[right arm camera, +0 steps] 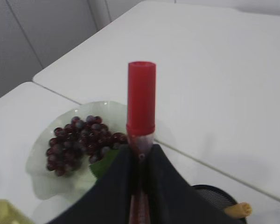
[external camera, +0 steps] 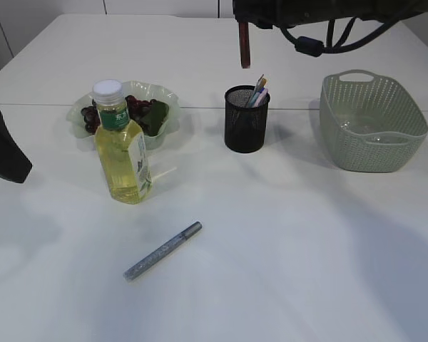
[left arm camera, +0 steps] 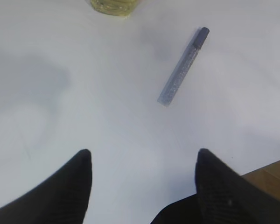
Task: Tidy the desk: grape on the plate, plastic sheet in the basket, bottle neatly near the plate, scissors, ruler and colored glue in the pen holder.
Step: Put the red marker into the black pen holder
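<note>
My right gripper (right arm camera: 141, 156) is shut on a red glue stick (right arm camera: 141, 100), which hangs upright (external camera: 244, 44) above the black mesh pen holder (external camera: 246, 120); the holder has several pens in it. A silver glitter glue stick (external camera: 162, 251) lies on the table in front, and it also shows in the left wrist view (left arm camera: 183, 66). My left gripper (left arm camera: 142, 156) is open and empty above the table, short of that stick; in the exterior view it sits at the left edge (external camera: 6, 149). Dark grapes (external camera: 137, 107) lie on the pale green plate (external camera: 164, 92). The yellow-green bottle (external camera: 121, 146) stands in front of the plate.
A grey-green basket (external camera: 373, 128) stands at the right, with a transparent sheet dimly seen inside. The right arm's cables hang across the top of the exterior view. A table seam runs behind the pen holder.
</note>
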